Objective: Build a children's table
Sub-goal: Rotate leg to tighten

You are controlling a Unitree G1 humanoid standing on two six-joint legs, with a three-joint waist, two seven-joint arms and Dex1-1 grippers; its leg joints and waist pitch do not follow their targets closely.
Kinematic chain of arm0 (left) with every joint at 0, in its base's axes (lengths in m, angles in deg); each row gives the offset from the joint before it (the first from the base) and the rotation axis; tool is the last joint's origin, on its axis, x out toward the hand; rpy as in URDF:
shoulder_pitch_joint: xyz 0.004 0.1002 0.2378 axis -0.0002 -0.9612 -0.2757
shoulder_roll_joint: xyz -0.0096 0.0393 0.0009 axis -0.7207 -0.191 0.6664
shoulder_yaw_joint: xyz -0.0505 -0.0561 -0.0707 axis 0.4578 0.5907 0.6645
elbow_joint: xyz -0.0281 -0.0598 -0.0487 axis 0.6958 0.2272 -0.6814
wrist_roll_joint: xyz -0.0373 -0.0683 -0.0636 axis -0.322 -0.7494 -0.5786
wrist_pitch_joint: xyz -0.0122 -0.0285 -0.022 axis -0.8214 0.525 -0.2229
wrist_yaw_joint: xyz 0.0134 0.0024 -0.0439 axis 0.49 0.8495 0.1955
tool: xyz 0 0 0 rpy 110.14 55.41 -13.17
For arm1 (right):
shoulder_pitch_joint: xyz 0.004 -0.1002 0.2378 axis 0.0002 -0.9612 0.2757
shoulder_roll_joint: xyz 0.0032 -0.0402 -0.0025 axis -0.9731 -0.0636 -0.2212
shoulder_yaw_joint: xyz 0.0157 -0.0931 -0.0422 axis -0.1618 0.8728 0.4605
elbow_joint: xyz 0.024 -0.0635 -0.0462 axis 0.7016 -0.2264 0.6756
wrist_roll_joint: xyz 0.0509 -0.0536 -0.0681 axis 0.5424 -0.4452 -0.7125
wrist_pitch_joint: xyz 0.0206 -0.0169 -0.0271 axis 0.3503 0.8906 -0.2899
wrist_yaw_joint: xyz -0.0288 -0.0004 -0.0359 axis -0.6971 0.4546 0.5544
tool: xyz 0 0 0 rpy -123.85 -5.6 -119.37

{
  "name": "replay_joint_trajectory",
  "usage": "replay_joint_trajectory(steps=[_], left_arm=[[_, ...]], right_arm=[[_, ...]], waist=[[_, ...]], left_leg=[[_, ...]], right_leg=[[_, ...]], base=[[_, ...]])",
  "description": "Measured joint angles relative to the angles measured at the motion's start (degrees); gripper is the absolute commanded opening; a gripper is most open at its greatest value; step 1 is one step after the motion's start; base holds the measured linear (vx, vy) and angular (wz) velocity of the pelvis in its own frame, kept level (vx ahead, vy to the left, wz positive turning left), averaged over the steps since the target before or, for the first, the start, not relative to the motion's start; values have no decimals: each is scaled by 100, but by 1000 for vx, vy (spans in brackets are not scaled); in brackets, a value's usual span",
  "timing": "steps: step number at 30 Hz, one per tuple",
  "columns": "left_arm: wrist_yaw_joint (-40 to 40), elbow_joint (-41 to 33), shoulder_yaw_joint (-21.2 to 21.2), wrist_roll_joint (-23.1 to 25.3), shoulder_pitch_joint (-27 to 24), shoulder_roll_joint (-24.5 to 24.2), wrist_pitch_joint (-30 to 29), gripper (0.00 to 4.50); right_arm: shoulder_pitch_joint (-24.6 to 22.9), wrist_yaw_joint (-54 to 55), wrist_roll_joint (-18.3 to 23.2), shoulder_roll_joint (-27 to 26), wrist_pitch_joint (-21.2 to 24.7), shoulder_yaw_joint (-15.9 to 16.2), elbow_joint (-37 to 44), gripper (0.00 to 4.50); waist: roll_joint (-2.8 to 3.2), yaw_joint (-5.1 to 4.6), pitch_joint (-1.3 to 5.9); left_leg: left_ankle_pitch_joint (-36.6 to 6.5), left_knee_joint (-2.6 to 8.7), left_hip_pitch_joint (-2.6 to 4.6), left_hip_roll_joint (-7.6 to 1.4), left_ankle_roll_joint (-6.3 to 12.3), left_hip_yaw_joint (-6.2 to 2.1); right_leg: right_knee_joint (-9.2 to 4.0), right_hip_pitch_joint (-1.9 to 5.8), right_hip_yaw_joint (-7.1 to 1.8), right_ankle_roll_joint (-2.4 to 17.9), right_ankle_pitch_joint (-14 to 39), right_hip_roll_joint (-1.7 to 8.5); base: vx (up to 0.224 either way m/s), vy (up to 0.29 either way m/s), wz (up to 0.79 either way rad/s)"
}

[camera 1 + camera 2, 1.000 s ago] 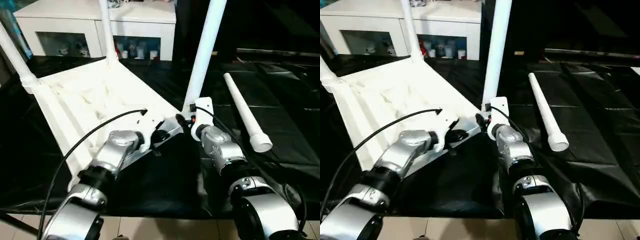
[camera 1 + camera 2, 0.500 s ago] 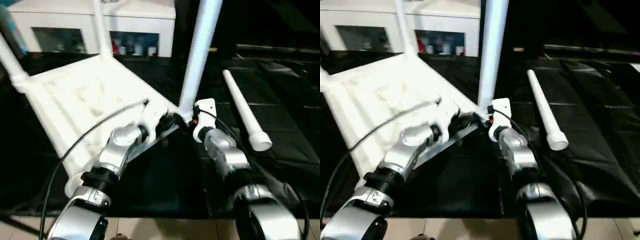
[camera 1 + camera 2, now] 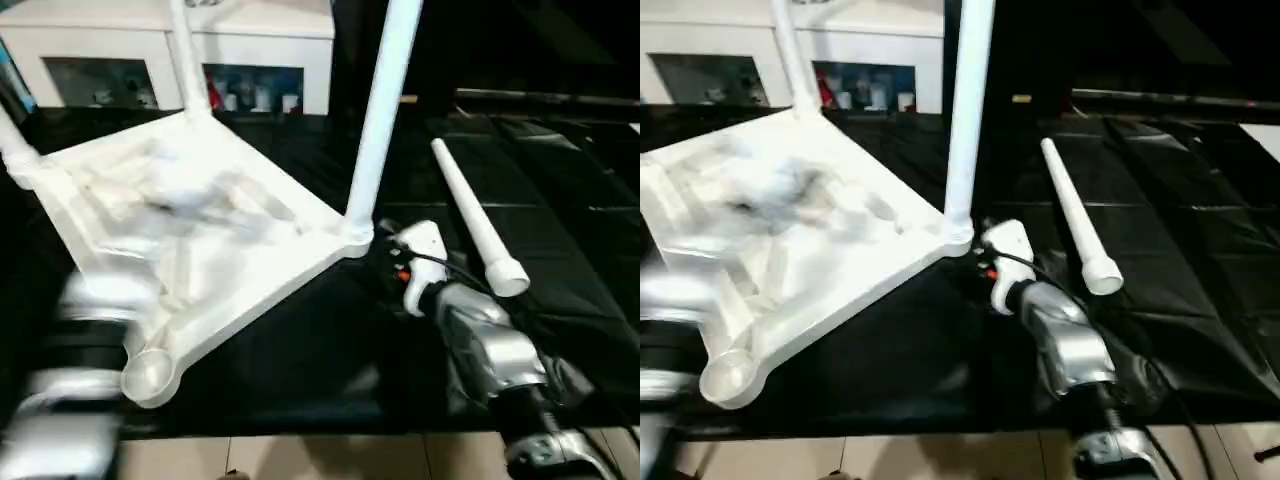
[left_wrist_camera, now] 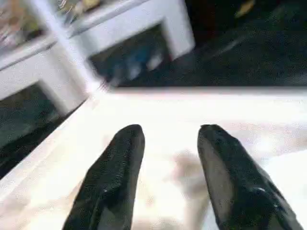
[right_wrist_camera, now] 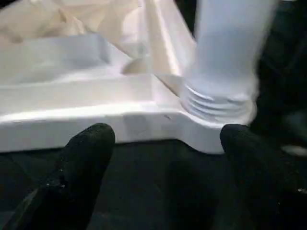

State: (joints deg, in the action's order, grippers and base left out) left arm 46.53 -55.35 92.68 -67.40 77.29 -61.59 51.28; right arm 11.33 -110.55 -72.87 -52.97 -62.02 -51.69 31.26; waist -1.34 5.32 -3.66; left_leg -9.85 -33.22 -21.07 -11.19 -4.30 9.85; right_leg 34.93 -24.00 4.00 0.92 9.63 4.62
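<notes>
Left gripper: two black fingers parted, nothing between them.
Right gripper: black fingers spread wide, empty.
Right arm: silver forearm reaching forward.

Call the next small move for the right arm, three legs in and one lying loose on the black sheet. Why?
Probably keep the right gripper, jaws open and empty, at the tabletop corner beside it and close them there. The tabletop lies underside up and its near corner socket is empty; the leg next to the gripper is already seated.

Dim room, glare on tabletop (left arm motion-blurred).
</notes>
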Motion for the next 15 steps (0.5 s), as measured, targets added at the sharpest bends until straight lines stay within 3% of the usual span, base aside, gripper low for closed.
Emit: replay_joint_trajectory(steps=[2, 8, 15], left_arm=[[64, -127, -64, 187, -273, -288, -363, 180], [54, -355, -236, 590, -850, -768, -1289, 125], [186, -528, -461, 728, -1077, -921, -1511, 45]], right_arm=[[67, 46, -58, -78, 95, 107, -82, 353], [242, 398, -380, -100, 464, 251, -498, 301], [534, 515, -447, -215, 529, 352, -757, 231]], waist=[[-5, -3, 0], [-58, 36, -3], [-100, 46, 14]], left_leg=[[0, 0, 1, 0, -1, 0], [2, -2, 0, 2, -3, -3], [2, -1, 8, 3, -4, -3]], right_leg=[[1, -1, -1, 1, 0, 0], [1, 1, -2, -1, 0, 0], [4, 4, -6, -1, 0, -1]], base=[[0, 0, 0], [0, 0, 0], [0, 0, 0]])
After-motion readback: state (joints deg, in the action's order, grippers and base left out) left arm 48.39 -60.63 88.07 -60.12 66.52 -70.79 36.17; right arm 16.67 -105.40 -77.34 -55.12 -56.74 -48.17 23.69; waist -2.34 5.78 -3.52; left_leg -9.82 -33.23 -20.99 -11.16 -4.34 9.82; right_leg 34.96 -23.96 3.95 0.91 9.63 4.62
